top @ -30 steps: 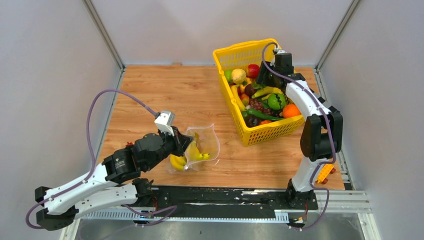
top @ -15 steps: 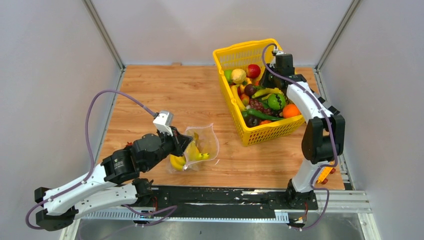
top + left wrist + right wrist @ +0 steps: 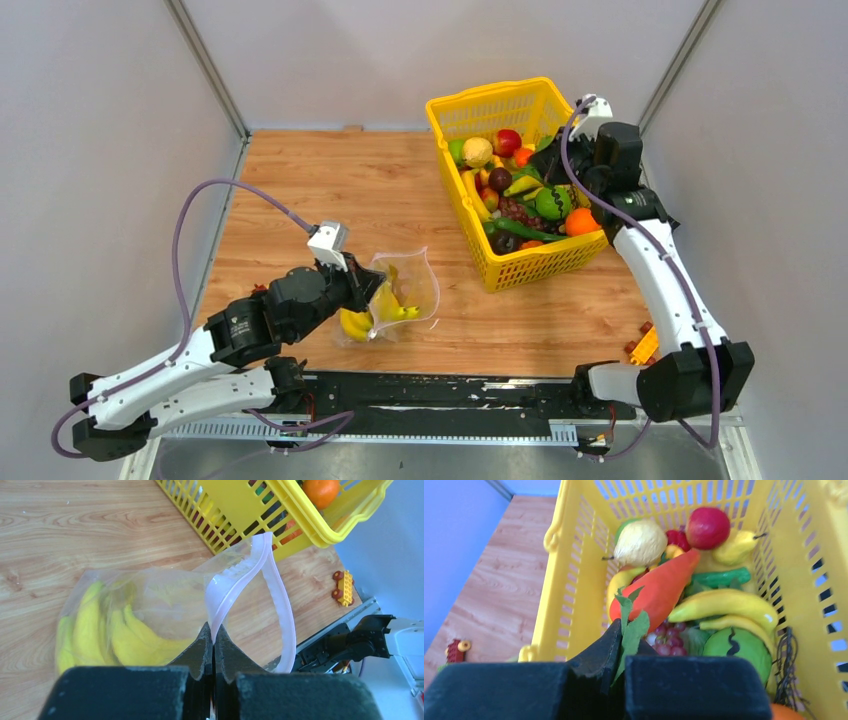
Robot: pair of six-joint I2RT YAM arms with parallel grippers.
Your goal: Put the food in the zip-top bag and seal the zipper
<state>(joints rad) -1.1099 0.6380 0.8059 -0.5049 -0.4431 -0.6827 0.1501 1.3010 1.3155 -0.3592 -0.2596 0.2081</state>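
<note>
The clear zip-top bag (image 3: 408,288) lies on the wooden table with yellow bananas (image 3: 120,635) inside. Its mouth stands open. My left gripper (image 3: 213,632) is shut on the whitish zipper (image 3: 272,585) strip at the bag's rim and holds that edge up. The rest of the food sits in the yellow basket (image 3: 574,555): a pale lemon (image 3: 640,542), a red apple (image 3: 707,526), bananas (image 3: 724,605), grapes. My right gripper (image 3: 626,635) hangs over the basket, shut on the green leaves of an orange carrot (image 3: 659,587). In the top view this gripper (image 3: 545,152) is above the basket's middle.
The basket (image 3: 455,110) stands at the back right, against the back wall. A small yellow and red toy brick (image 3: 648,345) lies near the right arm's base. A black rail (image 3: 450,395) runs along the near edge. Bare wood lies between bag and basket.
My right gripper has shut on the carrot's leaves. The right arm has swung out to the right and its wrist has risen. The left arm and the bag have not moved.
</note>
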